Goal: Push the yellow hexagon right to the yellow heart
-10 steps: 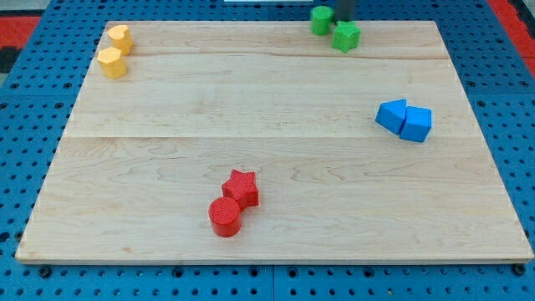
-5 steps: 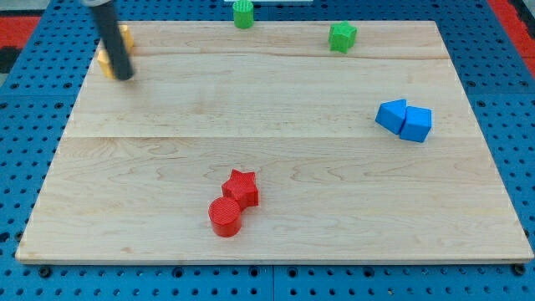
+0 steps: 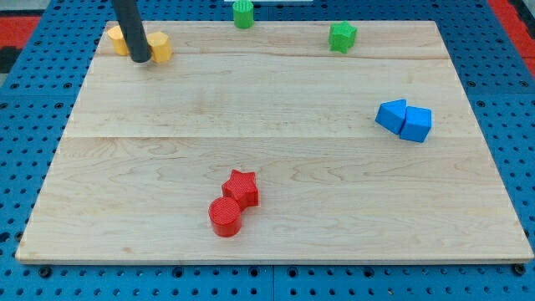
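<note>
Two yellow blocks lie at the board's top left corner. The yellow heart (image 3: 117, 39) shows partly behind the dark rod, on its left. The yellow hexagon (image 3: 160, 47) lies just right of the rod and touches it or nearly so. My tip (image 3: 140, 61) rests on the board between the two blocks, slightly below them. The rod rises from there out of the view's top. The two yellow blocks stand a small gap apart, with the rod between them.
A green cylinder (image 3: 243, 13) sits at the board's top edge, and a green star (image 3: 342, 36) to its right. Two blue blocks (image 3: 405, 120) touch at the right. A red star (image 3: 242, 187) and a red cylinder (image 3: 225, 216) touch at the lower middle.
The rod came from the top right to the top left, shifting the green cylinder left. The yellow hexagon moved from below the heart to the right of it.
</note>
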Robot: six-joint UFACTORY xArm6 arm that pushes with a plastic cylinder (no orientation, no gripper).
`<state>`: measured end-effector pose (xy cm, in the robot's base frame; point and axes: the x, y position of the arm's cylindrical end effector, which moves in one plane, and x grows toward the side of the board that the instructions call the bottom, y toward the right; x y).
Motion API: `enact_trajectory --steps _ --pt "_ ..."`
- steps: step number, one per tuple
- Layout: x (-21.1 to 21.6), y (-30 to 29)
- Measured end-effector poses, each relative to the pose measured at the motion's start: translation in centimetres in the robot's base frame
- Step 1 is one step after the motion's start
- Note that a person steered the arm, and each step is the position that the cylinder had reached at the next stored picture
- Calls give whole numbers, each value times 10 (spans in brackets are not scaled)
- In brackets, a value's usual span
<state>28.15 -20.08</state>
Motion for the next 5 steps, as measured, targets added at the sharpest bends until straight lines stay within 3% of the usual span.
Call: enact_trajectory --steps 1,2,3,4,5 --pt "-23 34" --pt "47 118" --pt "61 254" --pt "40 372" --pt "-16 386"
